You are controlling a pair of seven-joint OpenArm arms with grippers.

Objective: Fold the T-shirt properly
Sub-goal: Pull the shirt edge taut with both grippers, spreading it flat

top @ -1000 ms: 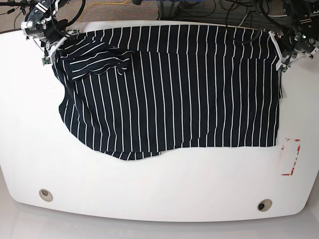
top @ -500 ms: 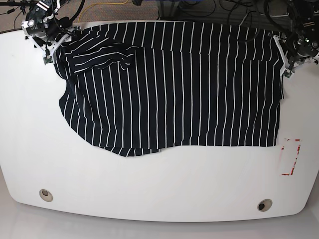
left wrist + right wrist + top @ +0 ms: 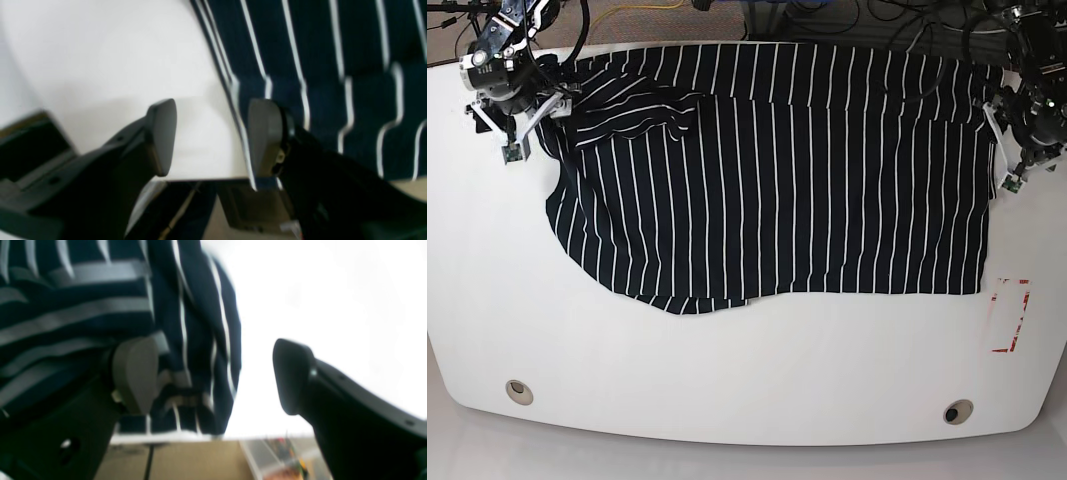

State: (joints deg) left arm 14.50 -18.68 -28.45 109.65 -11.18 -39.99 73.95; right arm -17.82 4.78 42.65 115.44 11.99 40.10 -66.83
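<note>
- T-shirt (image 3: 777, 180): dark navy, near black, with thin white stripes. Lies spread flat over the far half of the white worktop (image 3: 747, 370), its top edge along the worktop's far rim. At the base view's left end a flap of cloth is doubled back on itself, stripes running crosswise and rumpled. The near hem slants back toward the far rim at that same end.
- Right gripper (image 3: 213, 376): at the T-shirt's far corner on the base view's left (image 3: 522, 105). Fingers (image 3: 135, 373) stand wide apart; one is held well above the bunched striped cloth, the other is over bare worktop. Nothing is pinched between them.
- Left gripper (image 3: 213, 136): at the T-shirt's edge on the base view's right (image 3: 1017, 135). Fingers (image 3: 263, 136) parted with a clear gap; one hovers above the striped edge, the other over bare worktop. Holds nothing.
- Red-marked patch (image 3: 1010, 315): on the worktop, near the T-shirt's near corner on the base view's right.
- Two round inset fittings (image 3: 519, 391): near the worktop's front rim, one toward each end.
</note>
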